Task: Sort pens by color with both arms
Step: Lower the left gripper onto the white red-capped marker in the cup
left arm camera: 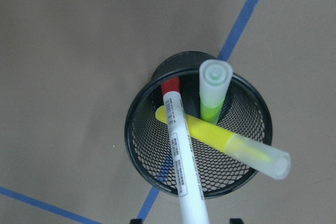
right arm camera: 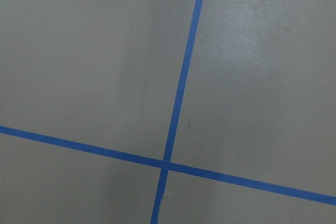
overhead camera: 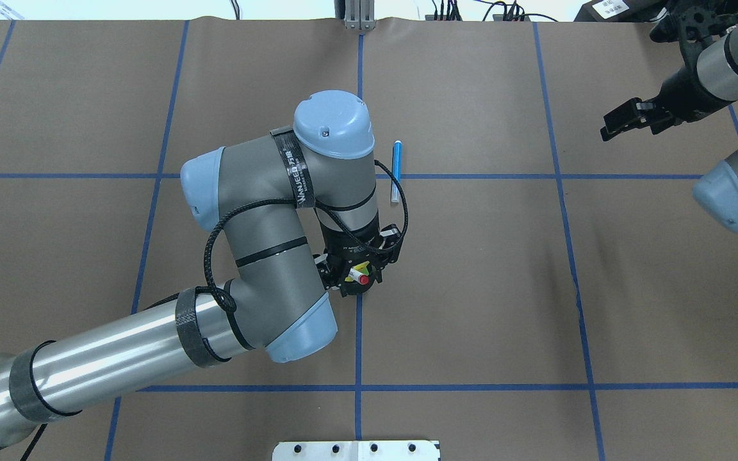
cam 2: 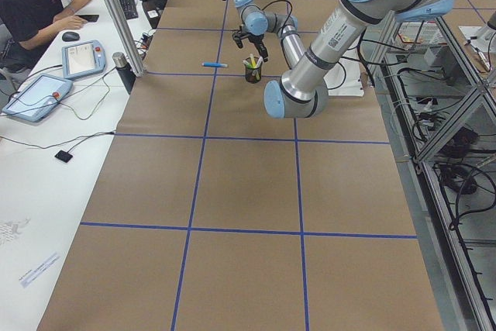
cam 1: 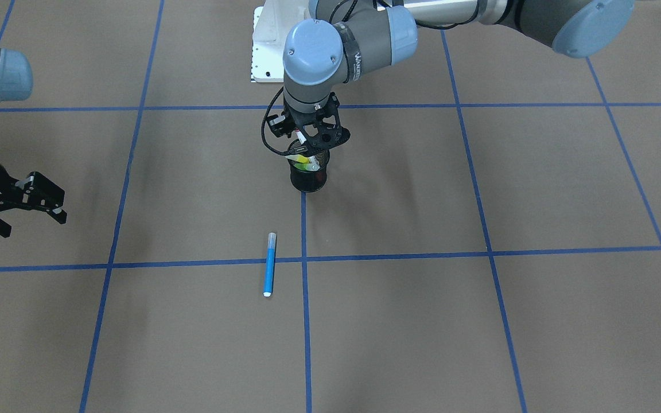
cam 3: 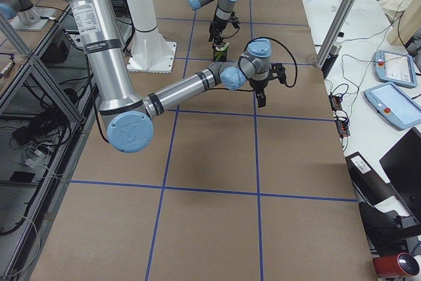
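White pen with the red cap (left arm camera: 181, 156) runs up toward the wrist lens from the black mesh cup (left arm camera: 139, 145), not yet clenched by the left gripper (overhead camera: 361, 278); yellow pen (left arm camera: 220, 141) and green pen (left arm camera: 212, 94) lean beside it; blue pen (cam 1: 270, 264) lies on the table; right gripper (cam 1: 32, 201) hangs released; lifting straight up should avoid snagging the others.

Front and overhead cameras face each other, sharing the mesh cup (cam 1: 308, 172).

white pen (left arm camera: 184, 166) cut off below
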You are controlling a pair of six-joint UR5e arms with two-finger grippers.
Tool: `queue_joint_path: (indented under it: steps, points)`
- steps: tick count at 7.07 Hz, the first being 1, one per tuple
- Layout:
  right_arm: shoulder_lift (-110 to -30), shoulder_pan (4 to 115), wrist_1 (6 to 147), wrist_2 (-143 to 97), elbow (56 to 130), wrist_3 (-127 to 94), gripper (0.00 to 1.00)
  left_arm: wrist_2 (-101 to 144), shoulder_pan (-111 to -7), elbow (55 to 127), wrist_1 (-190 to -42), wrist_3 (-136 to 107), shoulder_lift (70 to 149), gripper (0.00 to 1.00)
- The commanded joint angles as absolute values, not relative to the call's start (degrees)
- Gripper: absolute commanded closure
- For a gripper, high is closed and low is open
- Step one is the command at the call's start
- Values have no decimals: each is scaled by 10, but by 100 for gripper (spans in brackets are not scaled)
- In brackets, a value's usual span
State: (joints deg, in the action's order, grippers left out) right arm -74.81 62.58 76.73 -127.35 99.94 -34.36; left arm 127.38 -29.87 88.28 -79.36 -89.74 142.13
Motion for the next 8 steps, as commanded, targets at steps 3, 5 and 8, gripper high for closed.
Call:
queue_joint_path:
  steps: [3, 5, 8]
  points:
    - [-750, 626, 767, -1274, 1000, -344, 1, 1272, -300, 877, -794, -888, 1421, 41]
    - [-750, 626, 767, -1274, 1000, -345, 1, 1273, -300, 878, -793, -889, 1421, 51]
    - [-750, 626, 767, -1274, 1002, -346, 1, 1273, -301, 878, -792, -889, 1420, 64]
